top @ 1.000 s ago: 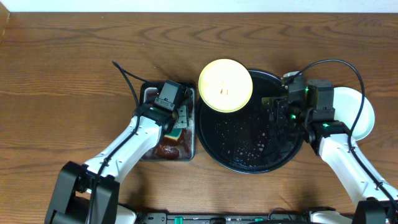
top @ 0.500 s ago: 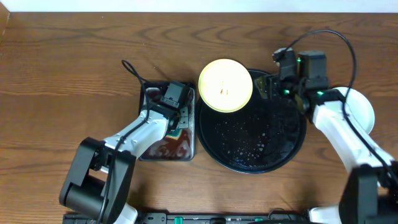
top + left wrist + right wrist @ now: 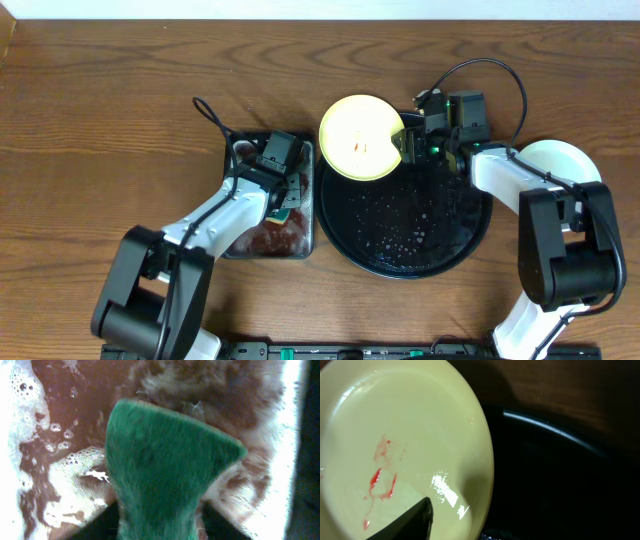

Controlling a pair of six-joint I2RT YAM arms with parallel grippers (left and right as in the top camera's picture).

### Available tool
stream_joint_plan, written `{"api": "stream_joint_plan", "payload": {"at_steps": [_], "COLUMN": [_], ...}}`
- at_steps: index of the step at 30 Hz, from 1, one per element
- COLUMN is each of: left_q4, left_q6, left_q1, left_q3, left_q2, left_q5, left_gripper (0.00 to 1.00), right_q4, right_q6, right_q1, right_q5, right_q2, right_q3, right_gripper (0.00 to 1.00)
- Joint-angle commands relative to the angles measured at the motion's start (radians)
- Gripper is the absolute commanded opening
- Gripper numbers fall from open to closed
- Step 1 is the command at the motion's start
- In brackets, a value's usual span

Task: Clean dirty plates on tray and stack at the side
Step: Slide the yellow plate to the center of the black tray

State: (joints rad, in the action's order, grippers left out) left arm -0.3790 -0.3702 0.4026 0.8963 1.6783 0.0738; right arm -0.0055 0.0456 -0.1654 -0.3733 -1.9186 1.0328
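A pale yellow plate [image 3: 360,136] with red smears [image 3: 380,472] rests on the far left rim of the black tray [image 3: 405,250]. My right gripper [image 3: 408,147] is open at the plate's right edge. In the right wrist view one finger lies over the plate's inside [image 3: 415,520], and the other is lost against the dark tray. A pale mint plate [image 3: 575,170] lies on the table right of the tray, partly behind my right arm. My left gripper [image 3: 285,200] is half open around a green sponge [image 3: 160,470] in the metal pan.
The rectangular metal pan [image 3: 240,150] with brown foamy liquid [image 3: 55,475] stands left of the tray. The tray floor is wet with droplets [image 3: 395,235]. Cables arch above both wrists.
My right gripper has moved down and left from the tray's right side to the yellow plate's right edge. My left gripper has stayed in the pan with the sponge.
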Motion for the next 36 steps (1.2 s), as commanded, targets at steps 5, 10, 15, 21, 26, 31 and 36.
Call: {"api": "stream_joint_plan", "payload": {"at_steps": [5,10,15,21,26,31,36], "left_q4": [-0.022,-0.042,-0.053,-0.054,-0.054,-0.064,-0.065], "left_q6": [-0.009,-0.009,-0.009,-0.009,-0.009,-0.008,-0.008], "left_q1": [0.002,0.002,0.002,0.002,0.002,0.002,0.002], "left_q3": [-0.002,-0.002,-0.002,-0.002,-0.002,-0.002,-0.002], "left_q2": [-0.065,-0.064,-0.064,-0.064,-0.064,-0.064,-0.064], "left_q5": [-0.066,-0.066,-0.066,-0.066,-0.066,-0.065,-0.065], "left_gripper": [0.62,0.62,0.62,0.62,0.62,0.64,0.64], "right_q4": [0.006,-0.002,0.013,0.084,0.090,-0.021,-0.243], "right_q6": [0.013,0.045,0.100,0.105,0.118,0.110,0.106], "right_q1": [-0.031,-0.035,-0.035,-0.035,-0.034,-0.021,0.021], "right_q5": [-0.020,0.029,0.097,0.096,0.053,0.045,0.063], "right_q2": [-0.016,-0.035,-0.066,-0.070,-0.069,-0.014,0.117], "right_q3": [0.010,0.010,0.010,0.010,0.011,0.011,0.011], "right_gripper": [0.42,0.39,0.37,0.22,0.01,0.01,0.01]}}
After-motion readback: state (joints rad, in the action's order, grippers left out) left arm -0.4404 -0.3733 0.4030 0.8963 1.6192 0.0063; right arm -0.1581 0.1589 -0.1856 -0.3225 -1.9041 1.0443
